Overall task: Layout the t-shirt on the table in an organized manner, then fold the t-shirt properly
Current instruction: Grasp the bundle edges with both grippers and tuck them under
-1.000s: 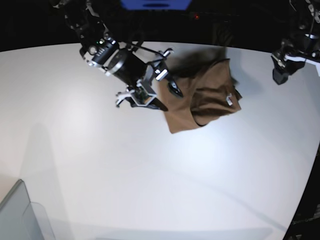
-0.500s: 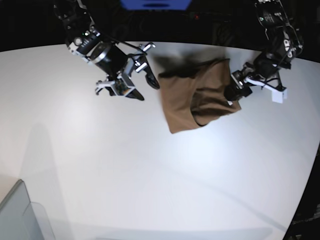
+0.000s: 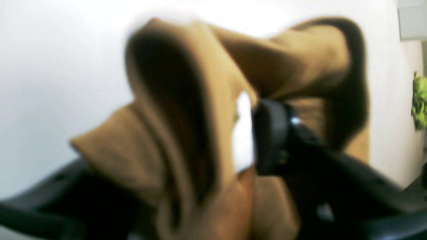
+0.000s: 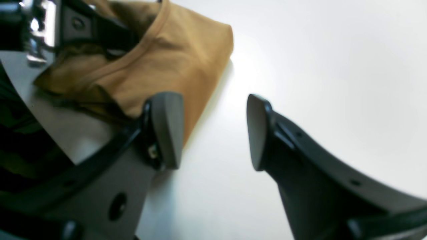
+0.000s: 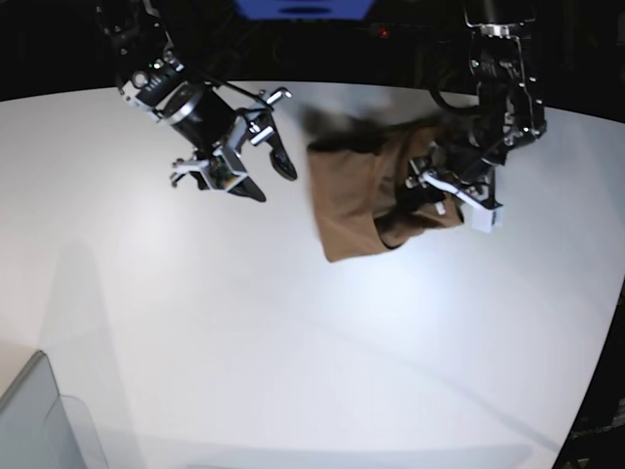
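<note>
The brown t-shirt (image 5: 356, 200) lies crumpled on the white table (image 5: 293, 342), right of centre near the far edge. My left gripper (image 5: 430, 191) is down on the shirt's right side. In the blurred left wrist view, my left gripper (image 3: 173, 156) straddles a raised fold of the t-shirt (image 3: 186, 100), with a white patch beside one black pad (image 3: 270, 136). I cannot tell whether the fold is pinched. My right gripper (image 5: 269, 179) hangs open just left of the shirt, apart from it. In the right wrist view my right gripper (image 4: 213, 130) holds nothing, with the t-shirt (image 4: 180, 56) behind its fingers.
A clear grey bin (image 5: 39, 420) stands at the table's near left corner. The curved far edge of the table runs just behind the shirt, with dark surroundings beyond. Something green (image 3: 420, 103) shows past the table edge in the left wrist view.
My left arm has swung in from the table's right edge onto the shirt's right side, and its jaws have narrowed. My right gripper has drawn back leftward off the shirt, still open.
</note>
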Action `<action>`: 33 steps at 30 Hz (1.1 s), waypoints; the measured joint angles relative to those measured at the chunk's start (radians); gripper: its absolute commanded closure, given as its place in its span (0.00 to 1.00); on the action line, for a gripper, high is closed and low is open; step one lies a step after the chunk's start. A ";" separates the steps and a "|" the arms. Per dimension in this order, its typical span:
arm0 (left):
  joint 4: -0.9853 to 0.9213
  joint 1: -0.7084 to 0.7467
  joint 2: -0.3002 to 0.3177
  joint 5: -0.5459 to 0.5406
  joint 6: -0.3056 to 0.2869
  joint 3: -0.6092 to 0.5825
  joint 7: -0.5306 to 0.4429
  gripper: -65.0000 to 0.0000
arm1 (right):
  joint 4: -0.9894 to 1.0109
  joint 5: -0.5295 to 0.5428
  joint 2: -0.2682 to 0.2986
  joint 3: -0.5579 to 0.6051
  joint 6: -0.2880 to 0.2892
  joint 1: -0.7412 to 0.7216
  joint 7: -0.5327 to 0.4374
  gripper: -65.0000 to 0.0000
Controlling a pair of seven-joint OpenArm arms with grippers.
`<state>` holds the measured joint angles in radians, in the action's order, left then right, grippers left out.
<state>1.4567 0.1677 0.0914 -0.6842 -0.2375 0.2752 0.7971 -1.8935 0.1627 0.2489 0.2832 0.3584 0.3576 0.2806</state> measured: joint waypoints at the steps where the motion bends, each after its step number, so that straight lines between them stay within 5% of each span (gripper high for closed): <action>1: -0.018 0.000 0.015 -0.003 -0.003 -0.042 -0.042 0.65 | -0.012 0.000 0.000 0.000 0.000 0.001 0.000 0.52; 5: -0.064 -0.004 0.073 -0.021 -0.019 -0.176 -0.163 0.67 | -0.027 0.000 -0.032 0.007 0.000 -0.011 -0.010 0.56; 13: -0.076 -0.013 0.089 -0.019 -0.022 -0.224 -0.193 0.67 | 0.109 0.001 -0.181 0.009 0.152 -0.138 -0.005 1.00; 19: -0.076 -0.013 0.097 -0.019 -0.026 -0.225 -0.192 0.67 | 0.339 -0.005 -0.198 0.003 0.189 -0.181 -0.019 1.00; 28: -0.135 -0.056 0.119 -0.059 -0.060 -0.227 -0.175 0.67 | 0.686 0.037 -0.188 -0.072 0.234 -0.245 -0.292 1.00; 33: -0.162 -0.084 0.121 -0.057 -0.064 -0.232 -0.178 0.67 | 0.555 -0.003 -0.183 -0.122 0.218 -0.192 -0.229 1.00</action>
<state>1.2949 0.0837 0.2127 -0.7414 -0.3012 0.0437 0.6189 -1.3380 0.1596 0.0658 0.1616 0.5762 0.1654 0.0517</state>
